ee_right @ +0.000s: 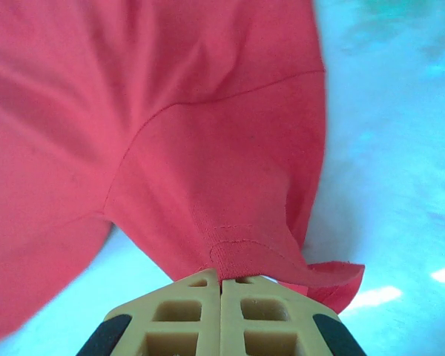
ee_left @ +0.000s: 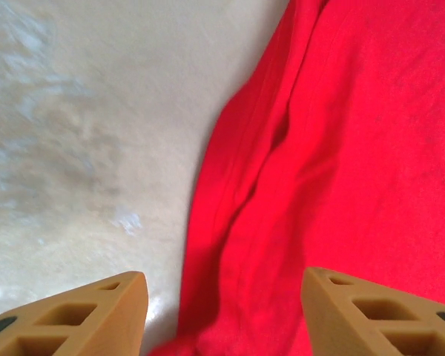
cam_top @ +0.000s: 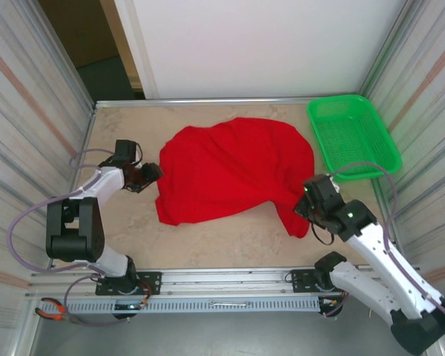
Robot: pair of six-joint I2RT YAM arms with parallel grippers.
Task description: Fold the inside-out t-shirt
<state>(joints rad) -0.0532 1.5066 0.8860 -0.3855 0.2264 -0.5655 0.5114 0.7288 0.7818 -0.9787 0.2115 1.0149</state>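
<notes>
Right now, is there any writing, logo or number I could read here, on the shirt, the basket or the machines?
No text here can be read.
The red t-shirt shows plain cloth, with no print or lettering facing up.
The green basket bears no label.
The metal rail at the near edge carries a row of tiny marks, too small to tell whether they are figures.

The left arm (cam_top: 78,226) and right arm (cam_top: 371,237) pair white shells with black joints, each trailed by a lilac-grey cable (cam_top: 13,230). The left tool (ee_left: 224,297) and right tool (ee_right: 221,289) have tan fingers (ee_left: 81,319) (hollow, boxy cells).
</notes>
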